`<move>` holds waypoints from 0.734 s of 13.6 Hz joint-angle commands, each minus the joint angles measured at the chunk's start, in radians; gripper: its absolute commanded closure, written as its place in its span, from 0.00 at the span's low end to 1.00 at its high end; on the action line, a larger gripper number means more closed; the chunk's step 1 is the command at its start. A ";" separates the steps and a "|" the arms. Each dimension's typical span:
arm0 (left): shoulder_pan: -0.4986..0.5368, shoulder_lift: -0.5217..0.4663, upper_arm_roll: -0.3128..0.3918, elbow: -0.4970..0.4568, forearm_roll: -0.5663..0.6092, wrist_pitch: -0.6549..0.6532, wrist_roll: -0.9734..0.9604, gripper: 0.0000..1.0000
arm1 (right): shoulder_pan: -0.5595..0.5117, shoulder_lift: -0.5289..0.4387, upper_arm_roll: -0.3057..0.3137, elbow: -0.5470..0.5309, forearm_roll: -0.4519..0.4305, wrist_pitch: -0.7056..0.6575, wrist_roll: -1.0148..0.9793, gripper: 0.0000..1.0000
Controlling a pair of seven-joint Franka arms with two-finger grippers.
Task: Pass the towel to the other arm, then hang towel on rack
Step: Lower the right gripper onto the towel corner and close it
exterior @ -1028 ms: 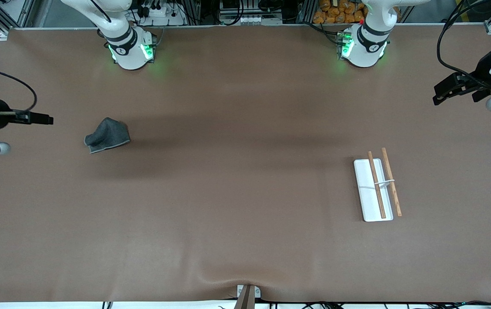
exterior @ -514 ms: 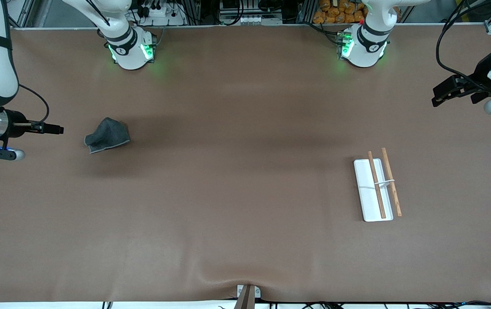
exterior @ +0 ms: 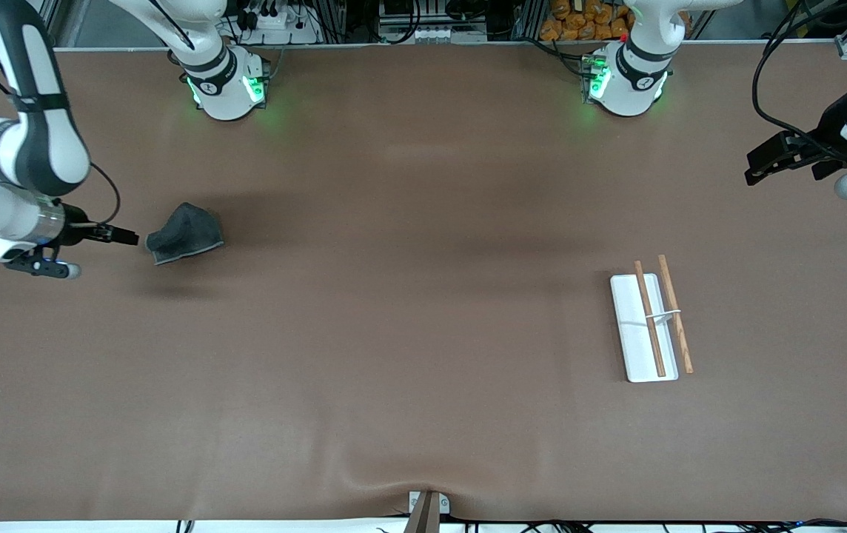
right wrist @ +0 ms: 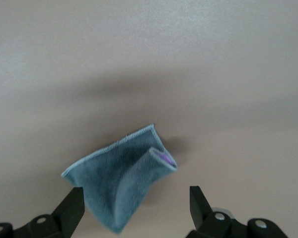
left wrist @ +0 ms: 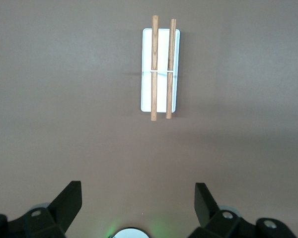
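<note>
Under folded towel (right wrist: pixel 121 186), its purple patch (right wrist: pixel 166 158) barely peeks out.

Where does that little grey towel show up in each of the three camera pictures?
Front view: the towel lies crumpled on the table toward the right arm's end, just ahead of the right gripper.
Left wrist view: not in it; only the rack shows.
Right wrist view: the towel lies between the open fingers.
Shared landmark: the brown table, in every view.
</note>
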 commanded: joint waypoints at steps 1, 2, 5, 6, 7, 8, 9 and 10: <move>0.004 0.010 0.003 0.016 -0.012 -0.012 0.012 0.00 | -0.032 0.033 0.013 -0.038 0.012 0.083 -0.010 0.19; 0.004 0.010 0.003 0.016 -0.012 -0.011 0.012 0.00 | -0.035 0.036 0.013 -0.039 0.012 0.087 -0.010 0.23; 0.004 0.010 0.003 0.016 -0.012 -0.012 0.012 0.00 | -0.058 0.074 0.014 -0.079 0.012 0.171 -0.012 0.24; 0.004 0.009 0.003 0.016 -0.012 -0.012 0.010 0.00 | -0.059 0.079 0.014 -0.105 0.013 0.214 -0.014 0.24; 0.004 0.009 0.003 0.019 -0.012 -0.012 0.012 0.00 | -0.056 0.079 0.014 -0.117 0.013 0.219 -0.014 0.25; 0.004 0.007 0.003 0.021 -0.012 -0.012 0.013 0.00 | -0.058 0.091 0.014 -0.125 0.025 0.227 -0.015 0.25; 0.004 0.004 0.003 0.021 -0.012 -0.012 0.015 0.00 | -0.056 0.096 0.014 -0.128 0.042 0.233 -0.015 0.28; 0.004 0.004 0.004 0.021 -0.012 -0.012 0.015 0.00 | -0.056 0.099 0.014 -0.140 0.045 0.244 -0.015 0.30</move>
